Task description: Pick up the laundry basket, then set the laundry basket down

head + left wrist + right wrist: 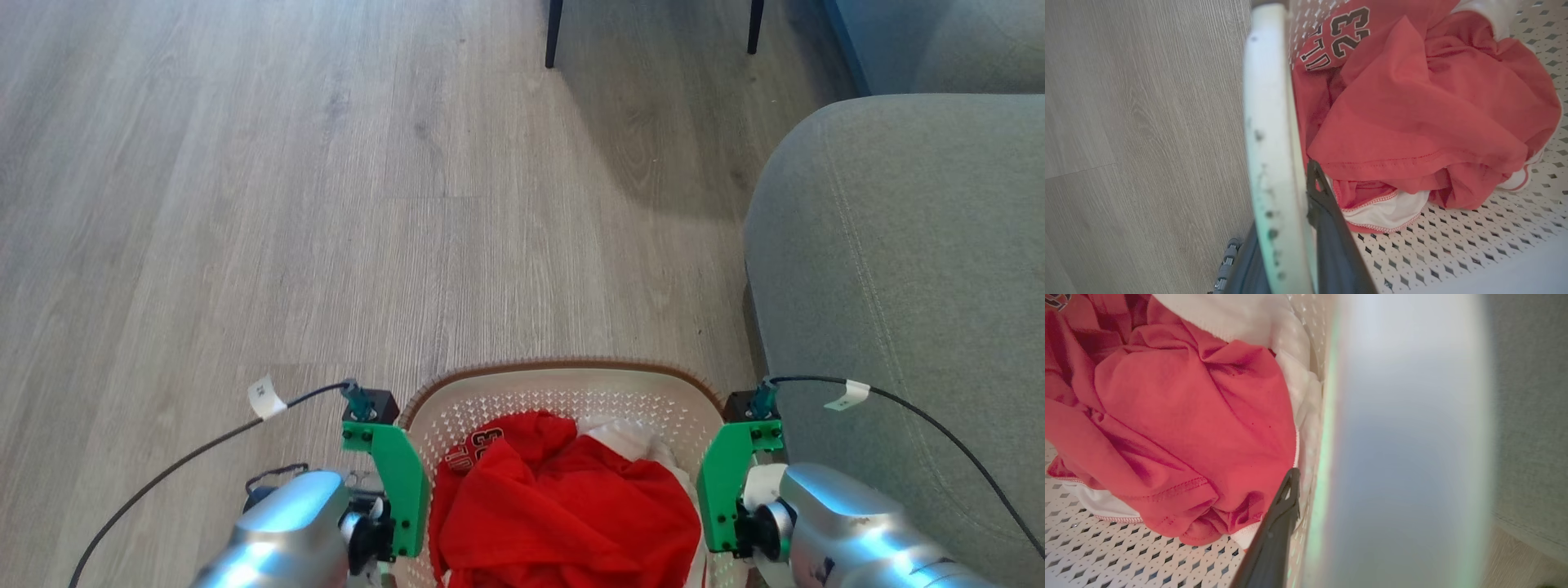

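The laundry basket [563, 384], white with perforated walls and a brown rim, sits low in the head view between my two arms. It holds red clothes [563, 506] and some white cloth. My left gripper [404, 490] is at the basket's left side. In the left wrist view its dark fingers [1331, 237] are shut astride the white side handle [1269, 122]. My right gripper [722, 490] is at the basket's right side. One dark finger [1276, 526] lies inside the wall, and the blurred white handle [1400, 437] hides the other. Whether the basket rests on the floor I cannot tell.
A grey sofa [898, 286] stands close on the right, next to my right arm. Two dark chair legs [553, 33] rise at the top of the view. Pale wood floor [286, 204] stretches ahead and to the left. Black cables trail from both wrists.
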Robot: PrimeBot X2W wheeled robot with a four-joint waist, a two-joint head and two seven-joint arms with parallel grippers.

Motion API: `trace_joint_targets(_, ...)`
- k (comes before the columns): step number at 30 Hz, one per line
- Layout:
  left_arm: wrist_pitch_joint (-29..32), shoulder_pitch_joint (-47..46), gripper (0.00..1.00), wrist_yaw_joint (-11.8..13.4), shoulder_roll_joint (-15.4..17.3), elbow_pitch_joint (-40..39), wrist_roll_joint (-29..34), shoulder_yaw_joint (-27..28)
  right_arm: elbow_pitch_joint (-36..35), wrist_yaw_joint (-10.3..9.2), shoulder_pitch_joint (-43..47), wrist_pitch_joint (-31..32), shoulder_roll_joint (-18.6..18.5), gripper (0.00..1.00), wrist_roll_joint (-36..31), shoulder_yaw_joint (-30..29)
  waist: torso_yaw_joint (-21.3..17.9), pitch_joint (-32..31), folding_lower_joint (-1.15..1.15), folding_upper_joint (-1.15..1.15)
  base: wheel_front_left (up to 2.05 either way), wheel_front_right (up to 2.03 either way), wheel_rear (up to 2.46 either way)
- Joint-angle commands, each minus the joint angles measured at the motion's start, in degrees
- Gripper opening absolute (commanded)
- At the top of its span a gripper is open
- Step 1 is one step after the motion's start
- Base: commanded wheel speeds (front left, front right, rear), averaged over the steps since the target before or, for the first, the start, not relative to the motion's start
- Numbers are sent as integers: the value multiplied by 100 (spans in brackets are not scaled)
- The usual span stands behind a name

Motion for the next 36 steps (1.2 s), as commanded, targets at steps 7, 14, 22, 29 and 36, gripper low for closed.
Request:
trace_joint_targets(7, -40, -269, 0, -94, -41, -144, 77, 38, -172, 99, -235, -98, 210, 0, 55, 120, -12, 22, 0, 0, 0, 0, 0)
trace_joint_targets(14, -39, -273, 0, -94, -41, -155, 72, 38, -161, 99, -281, -121, 210, 0, 94, 165, -3, 40, 0, 0, 0, 0, 0)
trace_joint_targets(22, -41, -284, 0, -94, -41, -157, 70, 37, -95, 99, -283, -119, 210, 0, 141, 224, 35, 46, 0, 0, 0, 0, 0)
trace_joint_targets(29, -45, -279, 0, -94, -41, -160, 102, 37, -91, 99, -304, -130, 210, 0, 181, 265, 49, 60, 0, 0, 0, 0, 0)
trace_joint_targets(36, -77, -310, 0, -94, -41, -176, 85, 37, -61, 99, -333, -147, 210, 0, 205, 305, 43, 139, 0, 0, 0, 0, 0)
